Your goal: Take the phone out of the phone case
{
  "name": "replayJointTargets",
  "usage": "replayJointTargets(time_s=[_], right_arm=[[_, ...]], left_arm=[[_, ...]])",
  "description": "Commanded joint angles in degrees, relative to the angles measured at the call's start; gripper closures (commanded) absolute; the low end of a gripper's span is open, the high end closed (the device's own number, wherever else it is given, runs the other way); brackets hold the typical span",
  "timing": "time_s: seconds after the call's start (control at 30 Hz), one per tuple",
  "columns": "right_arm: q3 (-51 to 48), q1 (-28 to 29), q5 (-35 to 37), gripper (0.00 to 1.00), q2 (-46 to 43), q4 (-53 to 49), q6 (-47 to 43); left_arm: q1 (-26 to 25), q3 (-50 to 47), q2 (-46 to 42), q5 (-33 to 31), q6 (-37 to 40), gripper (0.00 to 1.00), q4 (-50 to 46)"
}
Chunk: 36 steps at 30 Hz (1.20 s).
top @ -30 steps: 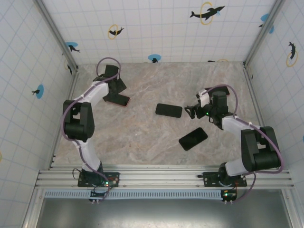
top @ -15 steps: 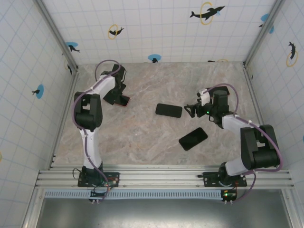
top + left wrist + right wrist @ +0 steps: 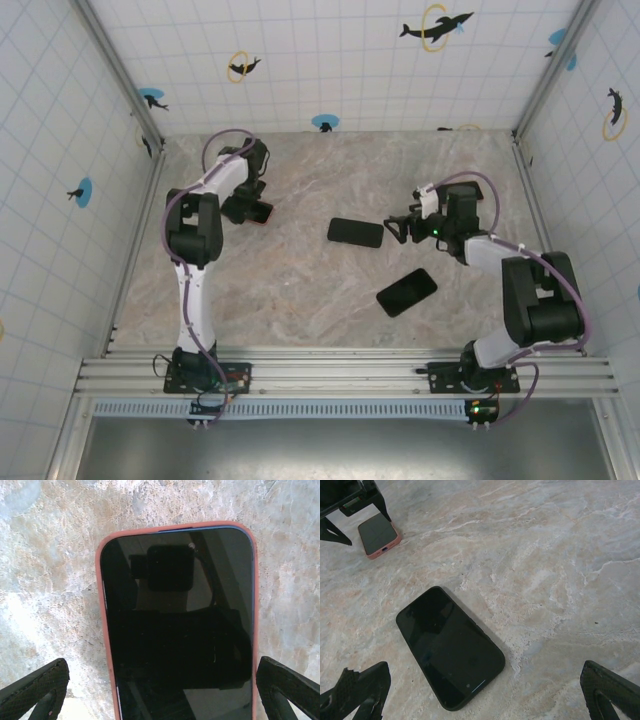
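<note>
A phone with a dark screen (image 3: 177,625) lies flat on the marble table in a salmon-pink phone case (image 3: 102,630). My left gripper (image 3: 162,695) hangs open right above it, one finger on each long side of the case and neither touching it. In the top view the left gripper (image 3: 250,208) covers most of this phone at the far left. The right wrist view shows the pink case (image 3: 379,536) far off. My right gripper (image 3: 400,228) is open and empty, facing a black phone (image 3: 450,647) on the table ahead of it.
The black phone (image 3: 355,232) lies mid-table, left of the right gripper. A second black phone (image 3: 406,291) lies nearer the front. Tiled walls enclose the marble table (image 3: 300,290) on three sides. The left arm stretches far toward the back left corner.
The left arm has folded its elbow in toward the back and brought its gripper down over the pink-cased phone. The right gripper has shifted slightly toward the back.
</note>
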Motion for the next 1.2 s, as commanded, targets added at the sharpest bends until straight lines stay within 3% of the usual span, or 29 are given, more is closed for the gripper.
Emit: replayJointTargets(time_s=[0.0,0.67,0.93,1.17], right_arm=[[2.9,-0.3,-1.0,0.0,0.5,2.0,1.1],[-0.3,-2.6,-2.4,0.0,-1.3,4.7,4.5],[-0.1,-2.0,-2.5,0.0,-1.1,5.3,5.3],[-0.4,-0.9,-3.3,0.0,-1.8,7.8,9.0]], left_arm=[[-0.2,1.4,2.0,0.4,-1.7,0.02,-3.2],[0.0,2.0,6.5,2.0,-1.6,0.03,-5.8],[0.1,-5.5,1.4,2.9,-1.4,0.17,-0.7],[0.5,-5.3,0.5,2.6,-0.8,0.34,0.0]])
